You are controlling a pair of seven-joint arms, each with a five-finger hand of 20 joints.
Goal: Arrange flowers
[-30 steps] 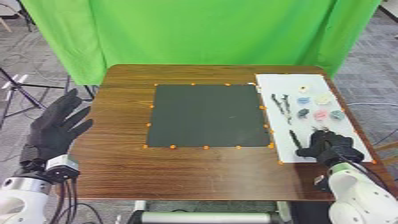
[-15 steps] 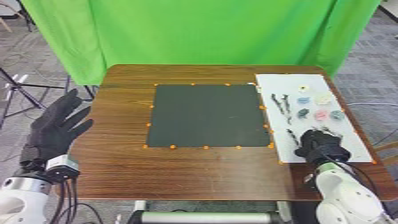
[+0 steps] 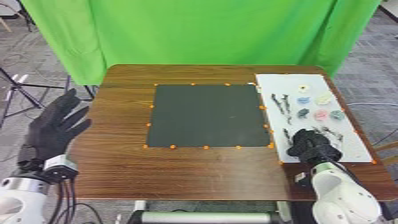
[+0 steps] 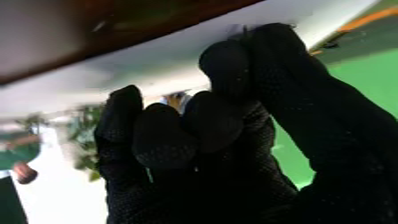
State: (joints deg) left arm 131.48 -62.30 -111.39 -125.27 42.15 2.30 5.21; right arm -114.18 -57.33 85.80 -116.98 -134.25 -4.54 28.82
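Green cloth (image 3: 204, 40) hangs behind the bench (image 3: 204, 175); small flowers (image 3: 321, 115) and dark twigs (image 3: 287, 106) lie on a white sheet (image 3: 284, 82). Over its near end is the right hand (image 3: 314, 147), nearly closed, its hold impossible to tell; beside the bench, the left hand (image 3: 49, 135) spreads loosely, empty

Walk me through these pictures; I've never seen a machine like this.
This is a robot with two white arms, each ending in a black-gloved hand. The head view looks down from its head at a brown table. The right wrist view comes from a camera on the right arm, so the right hand looks huge there.

On the table lie a black mat and, right of it, a white sheet bearing small flowers and dark twigs. The right hand is at the sheet's near end; whether it holds anything, I can't tell. The left hand is open and empty, off the table's left side.
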